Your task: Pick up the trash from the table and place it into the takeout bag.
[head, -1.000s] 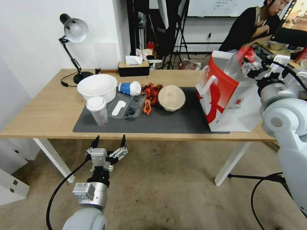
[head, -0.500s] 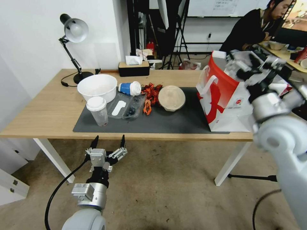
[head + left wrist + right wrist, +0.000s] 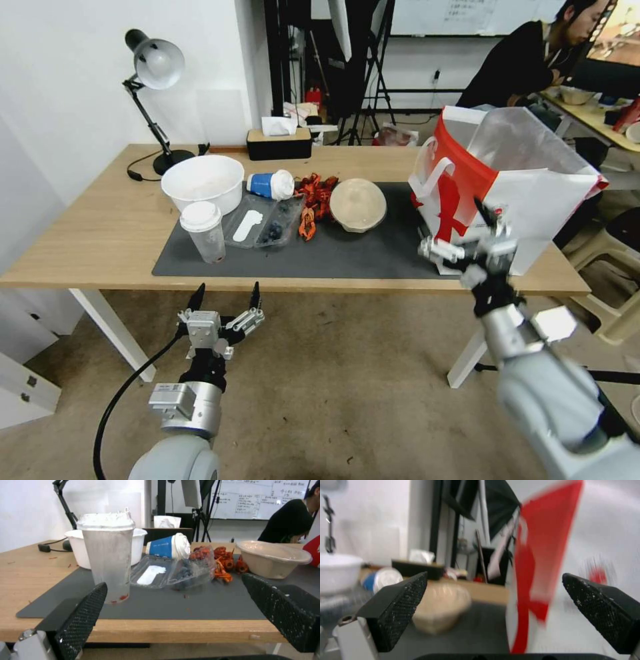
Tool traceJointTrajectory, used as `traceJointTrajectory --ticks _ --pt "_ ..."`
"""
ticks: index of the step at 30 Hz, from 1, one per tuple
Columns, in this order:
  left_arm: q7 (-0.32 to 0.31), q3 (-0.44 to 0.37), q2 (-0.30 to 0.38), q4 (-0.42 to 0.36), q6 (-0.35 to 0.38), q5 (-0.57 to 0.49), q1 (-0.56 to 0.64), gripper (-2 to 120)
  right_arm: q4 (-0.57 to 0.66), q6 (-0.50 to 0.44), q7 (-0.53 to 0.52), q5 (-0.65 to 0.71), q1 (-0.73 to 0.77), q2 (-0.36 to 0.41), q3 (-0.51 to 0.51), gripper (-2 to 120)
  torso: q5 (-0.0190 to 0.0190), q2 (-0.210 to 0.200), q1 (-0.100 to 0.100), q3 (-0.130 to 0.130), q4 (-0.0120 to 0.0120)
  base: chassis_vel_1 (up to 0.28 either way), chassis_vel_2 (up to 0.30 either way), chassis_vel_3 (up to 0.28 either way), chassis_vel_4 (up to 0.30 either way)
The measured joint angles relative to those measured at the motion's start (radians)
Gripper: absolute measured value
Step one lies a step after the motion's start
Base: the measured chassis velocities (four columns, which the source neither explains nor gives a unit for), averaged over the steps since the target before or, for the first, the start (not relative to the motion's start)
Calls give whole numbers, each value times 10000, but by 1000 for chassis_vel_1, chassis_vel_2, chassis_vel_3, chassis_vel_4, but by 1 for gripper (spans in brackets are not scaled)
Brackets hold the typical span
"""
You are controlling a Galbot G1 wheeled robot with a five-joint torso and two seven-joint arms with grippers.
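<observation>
On the table, a dark mat carries the trash: a white-lidded clear cup, a blue-and-white cup lying on its side, a clear plastic tray, orange-red leftovers and a round beige lidded container. At the mat's right end stands the red-and-white takeout bag, mouth open. My right gripper hangs open and empty at the table's front edge, just before the bag. Below the table's front edge, my left gripper is open and faces the clear cup.
A white bowl sits behind the clear cup. A desk lamp and a tissue box stand along the table's back edge. A chair is to the right of the table. White table legs drop below the front edge.
A second ago my right gripper held something red over the bag's mouth. It has since swung down and toward me, open and empty, in front of the bag. The left arm has not moved.
</observation>
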State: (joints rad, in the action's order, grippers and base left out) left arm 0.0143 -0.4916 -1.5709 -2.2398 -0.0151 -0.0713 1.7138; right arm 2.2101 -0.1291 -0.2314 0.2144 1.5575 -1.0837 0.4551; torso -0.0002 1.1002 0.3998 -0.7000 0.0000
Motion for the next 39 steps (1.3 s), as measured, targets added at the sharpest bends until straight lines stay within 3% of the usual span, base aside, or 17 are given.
traceJointTrajectory --ticks 9,21,24,29,39 --pt "-6 30 -10 73 -4 -17 -86 100 -853 -1100 -150 -411 1203 -692 -316 100 2 -2 0 0 0 0 0 0 0" --pt "-7 29 5 81 0 -25 -84 100 -868 -1062 -245 -303 1059 -828 -383 100 2 -2 2 0 0 0 0 0 0" --pt "-7 30 5 85 -4 -25 -74 100 -813 -911 -416 -187 860 -857 -456 100 1 -2 3 0 -1 0 0 0 0" --pt "-7 64 -21 86 -49 4 -28 100 -709 149 -1321 926 -480 -881 -1149 100 4 -3 3 0 1 0 0 0 0" --pt "4 80 -48 74 -64 56 -2 100 -1134 1637 -2072 2868 -2332 -781 -1944 100 2 -3 3 0 2 0 0 0 0"
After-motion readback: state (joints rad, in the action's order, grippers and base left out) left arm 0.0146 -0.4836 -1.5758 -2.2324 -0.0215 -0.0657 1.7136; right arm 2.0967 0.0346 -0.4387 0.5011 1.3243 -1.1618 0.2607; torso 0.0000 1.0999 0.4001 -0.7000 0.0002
